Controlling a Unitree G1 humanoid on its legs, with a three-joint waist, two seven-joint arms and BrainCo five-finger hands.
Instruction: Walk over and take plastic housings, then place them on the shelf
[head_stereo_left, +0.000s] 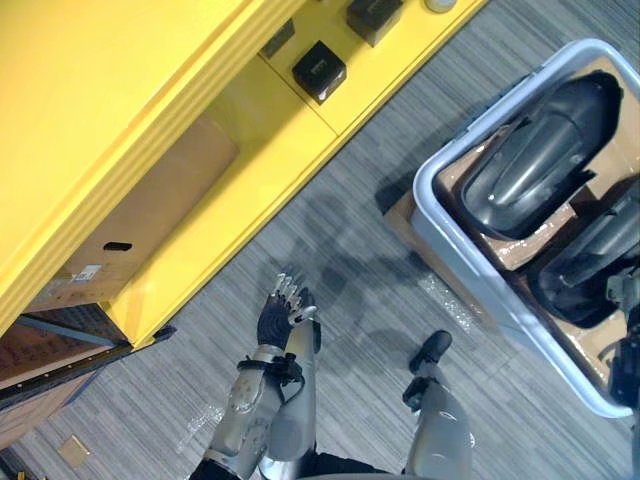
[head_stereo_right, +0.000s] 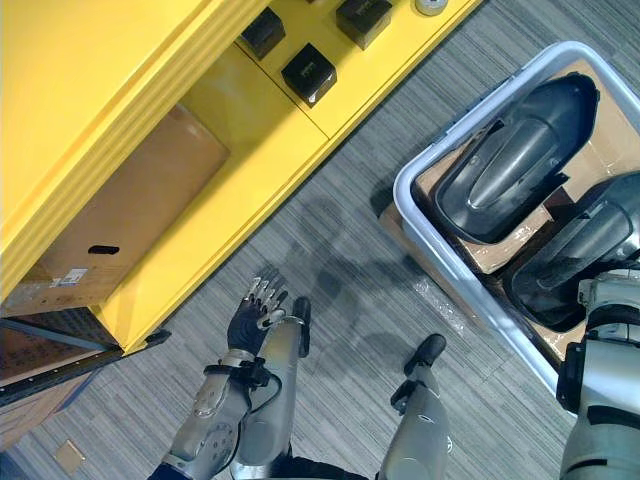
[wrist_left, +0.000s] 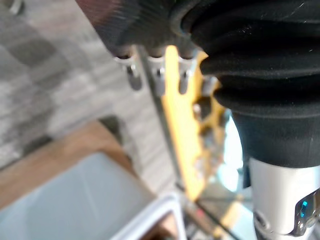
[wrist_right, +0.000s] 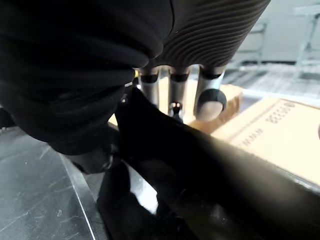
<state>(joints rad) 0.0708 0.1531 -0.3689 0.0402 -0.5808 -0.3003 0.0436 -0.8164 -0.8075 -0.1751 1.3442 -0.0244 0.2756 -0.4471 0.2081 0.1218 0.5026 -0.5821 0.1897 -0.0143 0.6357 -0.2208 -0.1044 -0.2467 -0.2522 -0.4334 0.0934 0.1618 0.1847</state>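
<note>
- As you line up the next move, take the yellow shelf (head_stereo_left: 270, 150) as your landmark. It fills the robot's left side, with its front edge running slantwise away. A cardboard box (head_stereo_left: 150, 210) sits on the low level and small black boxes (head_stereo_left: 319, 70) on the same level.
- On the robot's right, well apart from the shelf across the grey carpet (head_stereo_left: 350, 260), stands a pale bin (head_stereo_left: 470, 290). Both housings are inside it, resting on cardboard boxes (head_stereo_left: 520, 250).
- The far housing (head_stereo_left: 540, 150) and the near housing (head_stereo_right: 580, 250) lie side by side, dark and glossy. Their long axes are parallel and run across the bin, roughly in line with the shelf's front edge.
- Your right hand (wrist_right: 177, 87) is much the nearer one. It is down in the bin at the near housing, with its fingers reaching over that shell's dark edge. You cannot tell from these views whether they have closed on it or merely lie against it, so I judge the grasp unconfirmed.
- Your left hand (head_stereo_left: 280, 315) hangs over the carpet between shelf and bin, fingers loosely spread and holding nothing, well apart from either housing.
- I judge the task to be at the pick-up step, since no housing lies on the shelf where you can see it. The carry will need a turn to the left, and a long shell held at one end may swing.
</note>
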